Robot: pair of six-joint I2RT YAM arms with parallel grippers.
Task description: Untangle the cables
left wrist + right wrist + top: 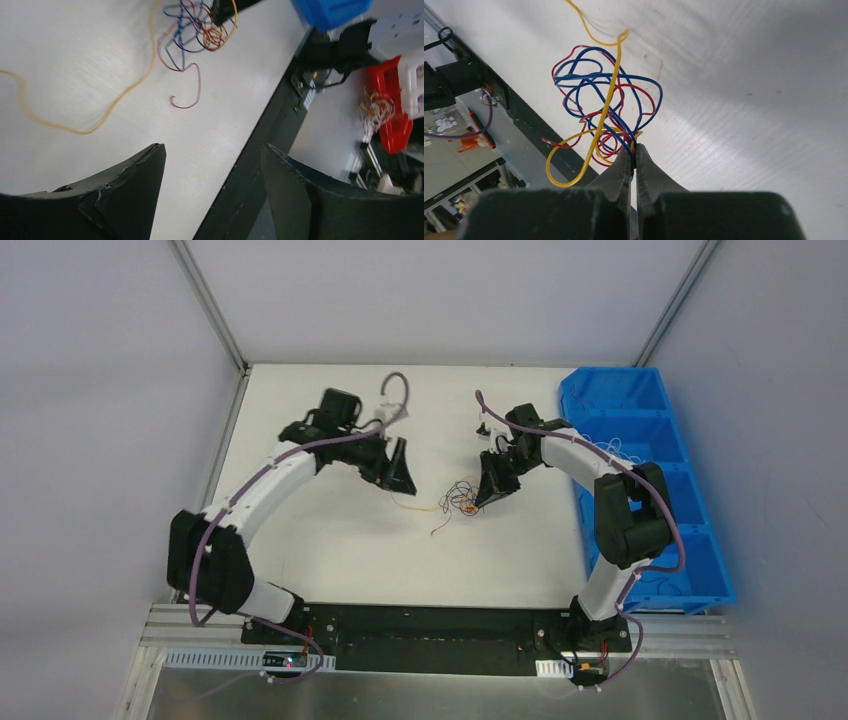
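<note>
Right wrist | right claw [634, 148] clamps the cables [607, 90] | left claw [212, 150] wide, empty | pull one-sided and you likely cinch them tighter or drag the lot.

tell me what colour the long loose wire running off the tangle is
The long wire is yellow; the left wrist view shows it best.

A white desk [330, 540] fills the cell, with grey walls and aluminium frame posts [210, 305] behind it. A blue bin [610, 395] divided into compartments stands along the desk's right edge. A black rail [430, 625] runs along the near edge. Off the desk, a red container [395, 125] shows in the left wrist view.
</note>
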